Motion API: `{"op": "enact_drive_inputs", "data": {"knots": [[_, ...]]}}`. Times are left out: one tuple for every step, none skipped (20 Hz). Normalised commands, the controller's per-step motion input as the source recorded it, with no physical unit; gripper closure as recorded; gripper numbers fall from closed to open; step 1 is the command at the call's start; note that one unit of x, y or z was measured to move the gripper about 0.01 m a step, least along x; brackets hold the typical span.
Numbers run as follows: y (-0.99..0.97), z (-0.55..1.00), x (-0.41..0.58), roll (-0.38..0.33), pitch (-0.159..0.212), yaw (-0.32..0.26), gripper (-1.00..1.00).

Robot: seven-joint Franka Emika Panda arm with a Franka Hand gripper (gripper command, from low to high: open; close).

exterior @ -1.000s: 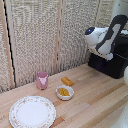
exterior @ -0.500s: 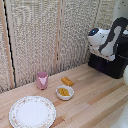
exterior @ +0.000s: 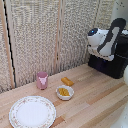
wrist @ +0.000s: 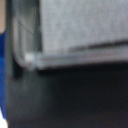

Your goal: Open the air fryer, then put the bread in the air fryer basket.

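The tool (exterior: 102,56), the end of a bulky white robot arm (exterior: 107,37), hangs directly in front of the large black boxy plastic air fryer (exterior: 116,62) at the far end of the exterior view's right. It sits so close to the appliance's front that the two overlap in the exterior view, and whether they touch cannot be told. Its fingers are hidden under the white block there, and the wrist view shows only a blurred blue edge, so whether the tool is spread or pressed together cannot be told. The wrist view is filled with a dark surface (wrist: 70,95) just ahead of the tool, with a pale grey band and a screen-like grey panel beyond it; it is too blurred to pick out the handle or the drawer.

Well apart from the tool, toward the exterior view's left across the light wooden tabletop (exterior: 95,100), lies the small orange-brown rectangular block of bread (exterior: 67,81), flat on the wood. Just beside the bread stands a small white bowl with yellow pieces (exterior: 64,92). Farther from the tool stands an upright pink cup (exterior: 42,79). Farthest from the tool lies a round white plate with a patterned rim (exterior: 32,111), near the tabletop's front edge. A pale woven folding screen (exterior: 45,35) stands behind the tabletop.
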Motion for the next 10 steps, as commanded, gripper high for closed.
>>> {"op": "enact_drive_inputs", "data": {"knots": [[0.38, 0.0, 0.2, 0.287, 0.193, -0.045, 1.0], [0.45, 0.01, 0.209, 0.294, 0.189, -0.052, 1.0], [0.51, 0.03, 0.243, 0.309, 0.181, -0.058, 1.0], [0.55, 0.03, 0.246, 0.311, 0.174, -0.06, 1.0], [0.55, 0.04, 0.223, 0.311, 0.167, -0.057, 1.0], [0.57, 0.05, 0.194, 0.305, 0.148, -0.057, 1.0], [0.61, 0.05, 0.151, 0.29, 0.128, -0.057, 1.0], [0.67, 0.02, 0.08, 0.258, 0.087, -0.056, 1.0], [0.69, 0.01, 0.069, 0.251, 0.08, -0.055, 1.0], [0.7, 0.02, 0.037, 0.245, 0.063, -0.055, 1.0]]}}
